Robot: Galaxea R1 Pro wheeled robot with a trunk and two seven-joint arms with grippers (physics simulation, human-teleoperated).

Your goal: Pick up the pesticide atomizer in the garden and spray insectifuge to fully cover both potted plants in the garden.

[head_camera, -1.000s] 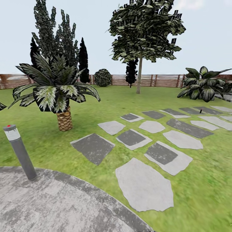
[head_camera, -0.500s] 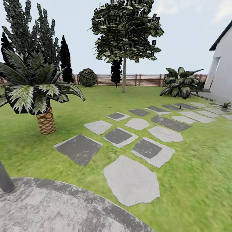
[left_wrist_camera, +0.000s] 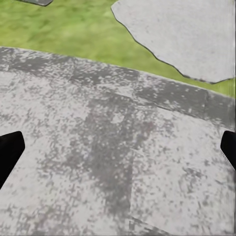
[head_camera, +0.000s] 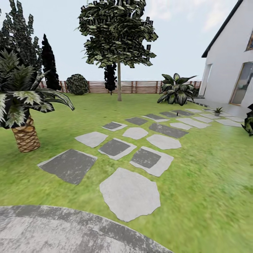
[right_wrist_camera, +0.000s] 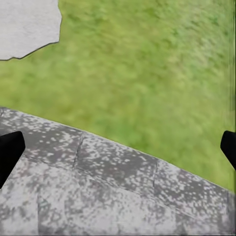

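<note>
Head view looks over the garden lawn (head_camera: 211, 175), with irregular grey stepping stones (head_camera: 129, 193) running from the lower middle toward the right middle of the frame. A curved grey patio (head_camera: 63, 230) fills the bottom edge. A palm with a brown scaly trunk (head_camera: 25, 137) stands at the left edge, a tall tree (head_camera: 118, 70) rises in the upper middle, and a brown slatted fence (head_camera: 140, 86) crosses behind it. A white house (head_camera: 228, 66) occupies the upper right. One small potted plant (head_camera: 218, 111) sits far off at the right middle, beside the paving near the house; it is too small to make out in detail.

Left wrist view shows the left gripper (left_wrist_camera: 118, 150) over the patio, its dark fingers (left_wrist_camera: 10, 150) spread wide with nothing between them. Right wrist view shows the right gripper (right_wrist_camera: 118, 147) over the patio's edge and grass, fingers (right_wrist_camera: 10, 150) likewise wide and empty.
</note>
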